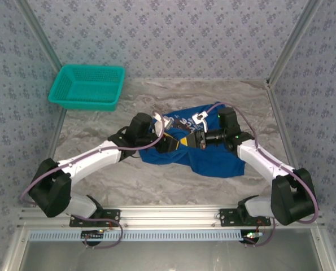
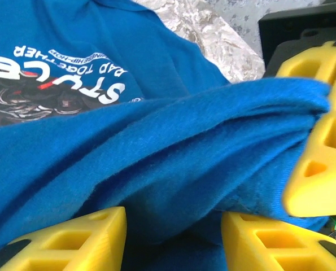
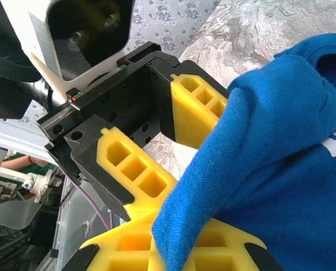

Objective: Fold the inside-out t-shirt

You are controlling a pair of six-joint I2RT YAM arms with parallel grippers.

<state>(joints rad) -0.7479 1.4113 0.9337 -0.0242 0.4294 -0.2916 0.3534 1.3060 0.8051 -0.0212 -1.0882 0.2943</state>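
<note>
- Overhead: t-shirt (image 1: 213, 158) crumpled mid-bench (image 1: 156, 183).
- Right wrist: right tool (image 3: 176, 245) clamped on a shirt fold.
- Left wrist: left tool (image 2: 173, 226) spread apart, seemingly loose around cloth; white print (image 2: 72, 84) visible.

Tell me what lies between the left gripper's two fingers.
A bunched fold of the blue t-shirt lies between the left gripper's spread yellow fingers. The left wrist view shows it.

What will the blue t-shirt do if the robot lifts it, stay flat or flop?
Probably flop: the blue t-shirt sags in soft folds where the right fingers pinch it. It seems light, since that small pinch holds up a bunch. Pushed, it would likely crumple, as it lies rumpled on the table.
</note>
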